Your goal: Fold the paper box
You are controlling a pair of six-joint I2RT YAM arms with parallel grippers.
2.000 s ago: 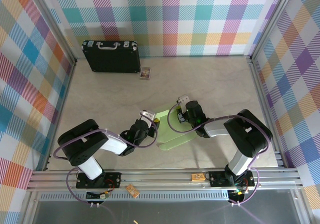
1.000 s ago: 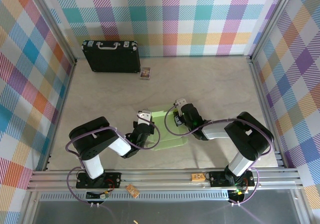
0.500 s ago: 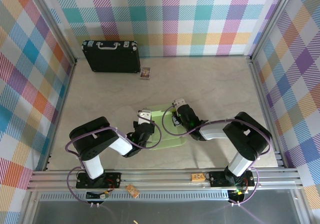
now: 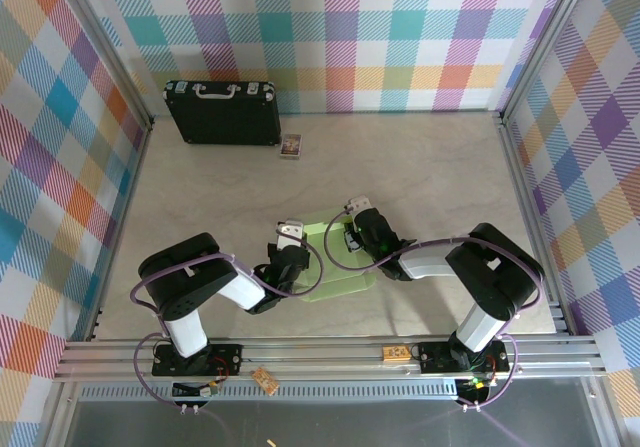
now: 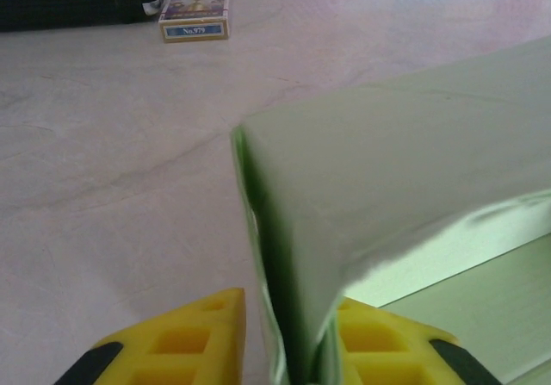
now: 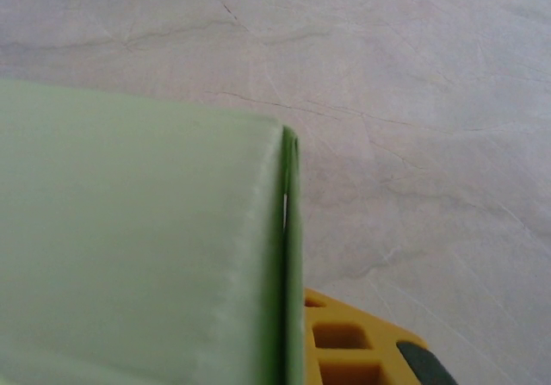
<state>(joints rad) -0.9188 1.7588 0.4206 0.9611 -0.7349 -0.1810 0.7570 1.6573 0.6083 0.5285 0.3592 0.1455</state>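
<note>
The pale stone-look table (image 4: 430, 167) carries the pale light-green thin-card paper box (image 4: 340, 279) at centre, between both arms. Two seconds back it sprawled further right as a flatter sheet. Now it's pulled in with its walls partly raised, so you've got a fold forming, box not closed yet. Your left gripper (image 4: 296, 255): yellow fingers (image 5: 198, 333) narrow, partly open around a raised card wall. Your right gripper (image 4: 352, 235): one yellow finger beside the folded edge, the other hidden behind card, so can't tell its grip. From above, the arms cover flaps and tabs.
</note>
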